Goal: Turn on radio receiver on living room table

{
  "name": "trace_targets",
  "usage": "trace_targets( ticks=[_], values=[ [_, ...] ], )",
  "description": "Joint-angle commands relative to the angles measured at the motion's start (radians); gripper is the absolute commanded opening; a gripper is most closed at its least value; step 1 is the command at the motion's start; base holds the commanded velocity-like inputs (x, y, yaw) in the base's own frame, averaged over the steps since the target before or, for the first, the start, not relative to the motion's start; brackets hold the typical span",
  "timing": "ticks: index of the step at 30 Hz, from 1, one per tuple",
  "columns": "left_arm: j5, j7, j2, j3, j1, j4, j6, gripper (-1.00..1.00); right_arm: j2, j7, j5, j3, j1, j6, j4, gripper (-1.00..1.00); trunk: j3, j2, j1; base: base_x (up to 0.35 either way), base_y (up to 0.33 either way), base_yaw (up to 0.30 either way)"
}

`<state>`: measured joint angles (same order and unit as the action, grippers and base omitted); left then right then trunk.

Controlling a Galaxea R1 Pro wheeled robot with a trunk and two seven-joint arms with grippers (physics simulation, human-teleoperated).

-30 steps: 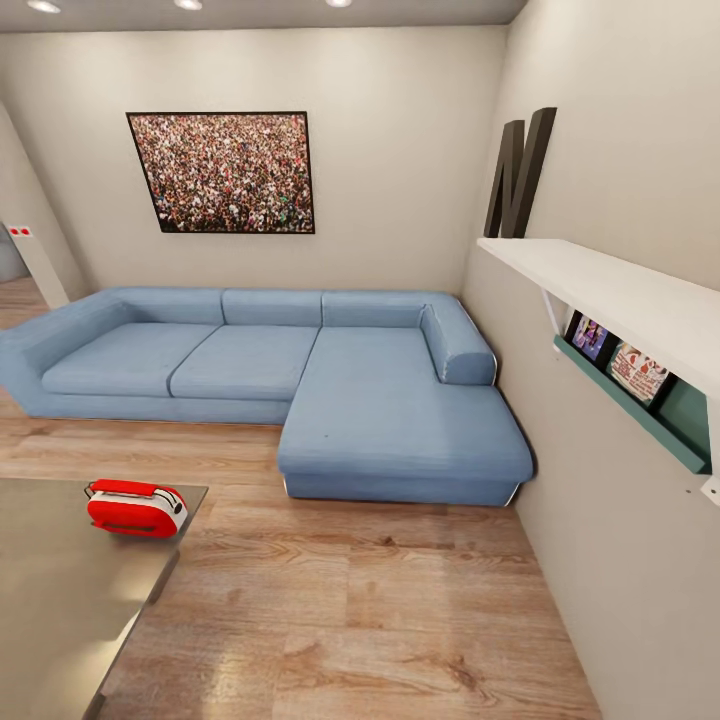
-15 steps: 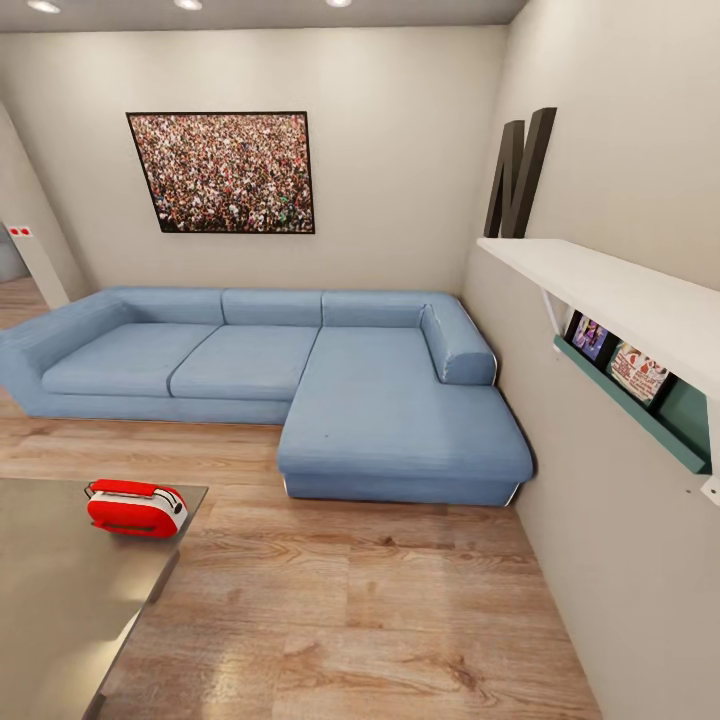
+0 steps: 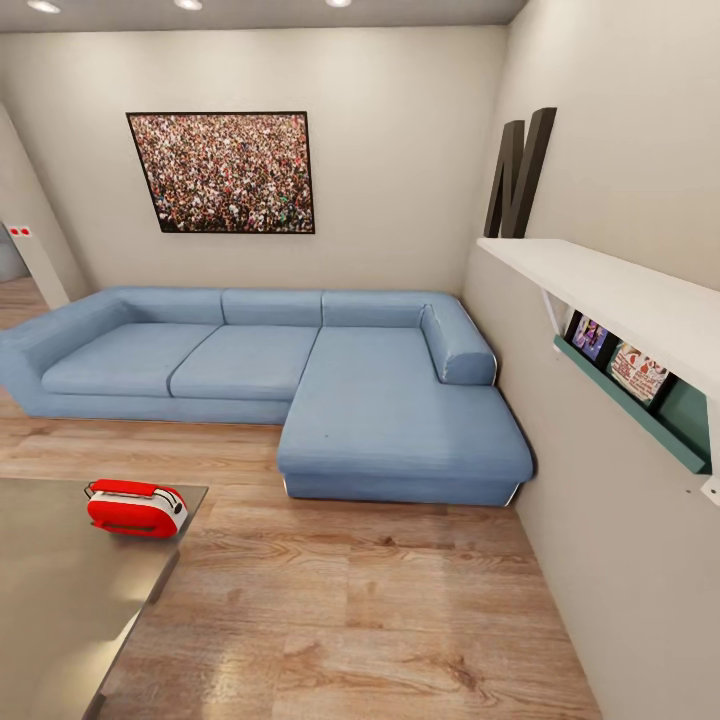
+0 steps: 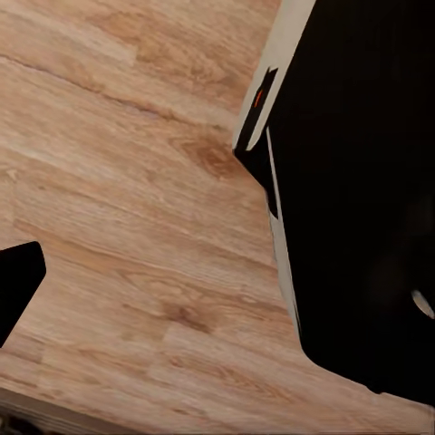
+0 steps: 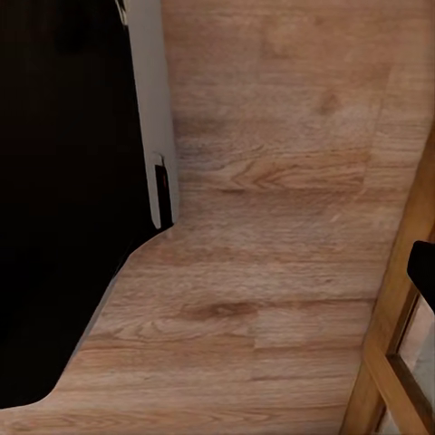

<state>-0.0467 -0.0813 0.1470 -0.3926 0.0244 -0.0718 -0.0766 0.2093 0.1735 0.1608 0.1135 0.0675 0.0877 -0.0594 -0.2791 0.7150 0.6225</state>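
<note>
The radio receiver (image 3: 136,508), a small glossy red box with a white end panel, lies near the far right corner of the low grey table (image 3: 60,610) at the lower left of the head view. The living room holds a light-blue L-shaped sofa (image 3: 300,370) and a black-framed crowd photograph (image 3: 222,172) on the beige wall. A dark tip (image 4: 16,285) at the edge of the left wrist view and another (image 5: 424,272) in the right wrist view look like single fingers. Both hang over the wood plank floor (image 4: 136,208), far from the radio.
A white wall shelf (image 3: 610,290) with a teal rack of pictures juts from the right wall. Open floor (image 3: 380,610) lies between table, sofa and wall. My black base (image 4: 362,199) shows in both wrist views. A wooden frame (image 5: 399,317) stands beside the right wrist.
</note>
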Motion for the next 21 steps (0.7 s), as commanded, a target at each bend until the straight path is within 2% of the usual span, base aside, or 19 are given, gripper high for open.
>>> trace_targets(
  ticks=[1,2,6,17,21],
  values=[
    [0.000,0.000,-0.003,0.000,0.000,0.000,0.000,1.00,0.000,0.000,0.000,0.000,0.000,0.000,0.000,1.00,0.000,0.000,0.000,0.000,0.000,0.000],
    [0.000,0.000,-0.018,0.000,0.000,0.000,0.001,1.00,0.000,0.000,0.000,0.000,0.000,0.000,0.000,1.00,0.000,0.000,0.000,0.000,0.000,0.000],
    [-0.002,0.000,-0.043,0.000,0.000,0.001,0.000,1.00,-0.003,0.001,0.000,0.000,0.000,0.000,0.000,1.00,0.000,0.000,0.000,0.000,0.000,0.000],
    [0.002,0.000,-0.060,-0.002,0.000,0.001,0.000,1.00,-0.007,0.001,-0.003,-0.001,0.000,0.000,0.000,1.00,0.000,0.000,0.000,0.000,0.000,0.000],
    [0.002,0.000,-0.079,-0.002,0.000,0.001,-0.001,1.00,-0.009,0.001,-0.001,-0.003,0.000,0.000,0.000,1.00,0.000,0.000,0.000,0.000,0.000,0.000]
  ],
)
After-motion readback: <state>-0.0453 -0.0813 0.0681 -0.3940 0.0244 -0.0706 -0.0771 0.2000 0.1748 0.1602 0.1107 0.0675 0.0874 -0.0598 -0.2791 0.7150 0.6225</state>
